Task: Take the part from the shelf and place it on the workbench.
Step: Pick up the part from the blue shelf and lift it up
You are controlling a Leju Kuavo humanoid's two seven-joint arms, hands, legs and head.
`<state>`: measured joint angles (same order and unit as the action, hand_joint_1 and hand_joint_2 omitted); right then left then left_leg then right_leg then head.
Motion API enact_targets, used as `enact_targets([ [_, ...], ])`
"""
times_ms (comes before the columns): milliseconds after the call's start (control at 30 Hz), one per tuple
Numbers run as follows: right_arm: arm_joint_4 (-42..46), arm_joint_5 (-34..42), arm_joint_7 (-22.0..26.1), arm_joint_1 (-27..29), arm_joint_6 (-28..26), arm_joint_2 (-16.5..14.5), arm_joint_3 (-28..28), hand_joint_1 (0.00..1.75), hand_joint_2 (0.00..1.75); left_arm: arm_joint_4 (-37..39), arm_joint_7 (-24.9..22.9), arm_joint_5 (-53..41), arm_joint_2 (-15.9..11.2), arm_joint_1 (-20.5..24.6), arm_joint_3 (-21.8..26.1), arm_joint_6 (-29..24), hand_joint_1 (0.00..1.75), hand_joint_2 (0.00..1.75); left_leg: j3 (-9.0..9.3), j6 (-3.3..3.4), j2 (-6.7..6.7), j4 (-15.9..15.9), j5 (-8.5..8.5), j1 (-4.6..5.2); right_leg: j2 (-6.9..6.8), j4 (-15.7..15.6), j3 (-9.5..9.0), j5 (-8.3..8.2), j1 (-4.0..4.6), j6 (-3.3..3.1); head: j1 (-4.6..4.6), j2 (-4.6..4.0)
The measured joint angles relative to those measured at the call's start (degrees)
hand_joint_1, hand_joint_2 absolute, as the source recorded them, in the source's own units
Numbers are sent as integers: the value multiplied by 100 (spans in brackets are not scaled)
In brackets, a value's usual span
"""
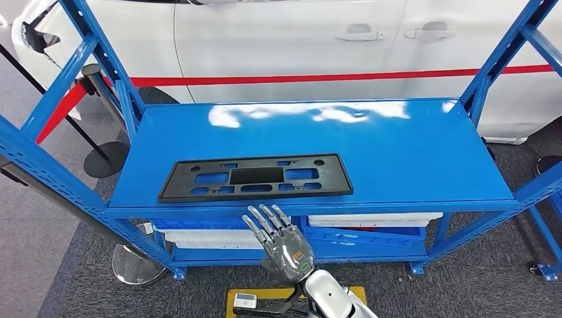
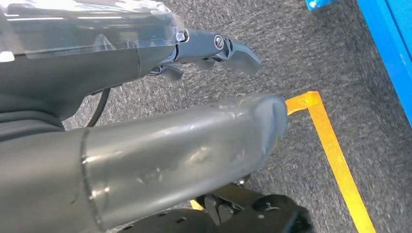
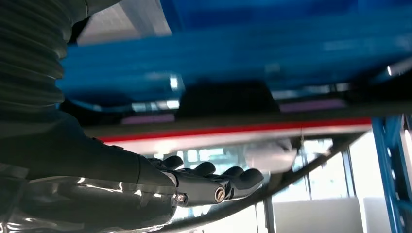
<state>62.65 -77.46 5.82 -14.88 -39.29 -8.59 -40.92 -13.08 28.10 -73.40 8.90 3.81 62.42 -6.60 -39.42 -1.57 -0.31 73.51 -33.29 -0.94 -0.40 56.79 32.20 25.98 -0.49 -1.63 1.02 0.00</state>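
Raised just below the shelf's front edge, the right hand (image 1: 281, 242) is being held with fingers spread and nothing in its grasp. On the blue shelf (image 1: 397, 152), the black part (image 1: 255, 177) is lying flat near the front-left. Over grey carpet, the left hand (image 2: 214, 48) is hanging; it is open and empty.

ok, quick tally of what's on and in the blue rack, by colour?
Black: 1, the flat black plastic plate with cut-outs on the blue metal rack top shelf
Blue: 2, the blue plastic bins on the lower shelf
White: 2, the white plastic bins beside those bins
Total: 5
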Motion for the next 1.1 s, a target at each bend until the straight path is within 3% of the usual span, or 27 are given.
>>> enact_targets([
  [33, -129, 57, -3, -1, -1, -1, 0, 0, 175, 1, 9, 24, -17, -1, 24, 33, 0, 0, 59, -35, 2, -149, 149, -30, 5, 19, -1, 14, -15, 22, 3, 0],
  [100, -284, 163, -7, -12, -1, -7, 1, 0, 175, 3, 21, 71, -43, 4, 64, 105, 0, 0, 394, -94, 6, -871, 531, -80, 21, 83, 1, 65, -45, 93, 6, 0],
  [133, -328, 210, -6, -23, -1, -12, 5, 0, 175, 6, 23, 92, -51, 10, 80, 136, 0, 0, 535, -88, -2, -1184, 644, -87, 30, 127, 14, 93, -45, 134, 19, 0],
  [167, -357, 253, -1, -34, -1, -15, 13, 0, 175, 10, 22, 103, -53, 14, 94, 160, 0, 0, 612, -61, -10, -1366, 684, -87, 37, 159, 31, 111, -37, 173, 19, 0],
  [300, -380, 421, 33, -52, -2, -22, 112, 0, 175, 14, 19, 143, -65, 15, 168, 203, 0, 0, 615, 145, -20, -1429, 687, -60, 45, 216, 73, 150, -44, 286, -4, 0],
  [367, -339, 497, 42, -59, -5, -25, 198, 0, 175, 14, 9, 160, -70, 21, 195, 220, 0, 0, 625, 234, -13, -1452, 702, -59, 43, 595, 244, 382, -63, 325, -27, 0],
  [433, -300, 567, 62, -53, -4, -21, 273, 0, 175, 14, -13, 167, -81, 22, 207, 232, 0, 0, 626, 279, -5, -1452, 693, -39, 43, 1361, 626, 730, -64, 334, -51, 0],
  [467, -288, 597, 75, -41, -2, -19, 303, 0, 175, 14, -26, 164, -87, 21, 214, 236, 0, 0, 630, 288, -4, -1452, 688, -28, 42, 1680, 798, 824, -64, 333, -55, 0],
  [500, -270, 618, 92, -25, 2, -17, 332, 0, 175, 14, -39, 156, -93, 20, 220, 240, 0, 0, 637, 294, -6, -1451, 682, -18, 42, 1822, 892, 809, -62, 323, -57, 0],
  [533, -247, 633, 114, -10, 2, -16, 359, 0, 175, 14, -55, 147, -98, 19, 224, 244, 0, 0, 650, 296, -10, -1451, 676, -9, 42, 1726, 868, 675, -56, 300, -61, 0],
  [600, -183, 657, 171, 5, -7, -15, 403, 0, 175, 15, -79, 133, -100, 18, 228, 253, 0, 0, 688, 285, -18, -1451, 654, 0, 43, 1011, 559, 244, -21, 214, -68, 0],
  [667, -127, 688, 217, 7, -19, -16, 428, 0, 175, 21, -91, 115, -98, 19, 231, 261, 0, 0, 700, 242, -19, -1444, 629, 18, 39, 376, 275, 16, 31, 133, -73, -1],
  [733, -81, 726, 250, 19, -25, -18, 446, 0, 175, 25, -97, 92, -99, 19, 233, 265, 0, 0, 700, 175, -17, -1455, 616, 22, 45, 222, 215, 19, 68, 107, -75, -1],
  [833, 13, 767, 295, 32, -25, -32, 462, 0, 175, 25, -99, 77, -120, 22, 234, 268, 0, 0, 687, 78, -7, -1350, 512, 8, 53, 135, 156, -5, 30, 47, -66, 0],
  [933, 88, 784, 305, 35, -19, -52, 467, 0, 175, 25, -100, 72, -140, 19, 234, 272, 0, 0, 273, 12, -1, -441, 46, -18, 32, 91, 92, 2, 11, -23, -29, 0],
  [1000, 116, 794, 304, 53, -14, -52, 481, 0, 175, 25, -100, 66, -152, 4, 234, 276, 0, 0, -14, -25, 0, 77, -82, -26, 32, 96, 78, 20, 17, -28, -25, 0],
  [1033, 130, 799, 304, 60, -11, -52, 490, 0, 175, 25, -100, 62, -156, -3, 234, 278, 0, 0, -28, -34, 1, 50, 17, -28, 37, 102, 68, 31, 16, -22, -23, 0],
  [1100, 168, 811, 303, 67, -6, -52, 503, 0, 175, 25, -100, 55, -162, -6, 234, 284, 0, 0, 239, -24, 7, -604, 449, -32, 46, 126, 34, 72, 13, 6, -22, 0],
])
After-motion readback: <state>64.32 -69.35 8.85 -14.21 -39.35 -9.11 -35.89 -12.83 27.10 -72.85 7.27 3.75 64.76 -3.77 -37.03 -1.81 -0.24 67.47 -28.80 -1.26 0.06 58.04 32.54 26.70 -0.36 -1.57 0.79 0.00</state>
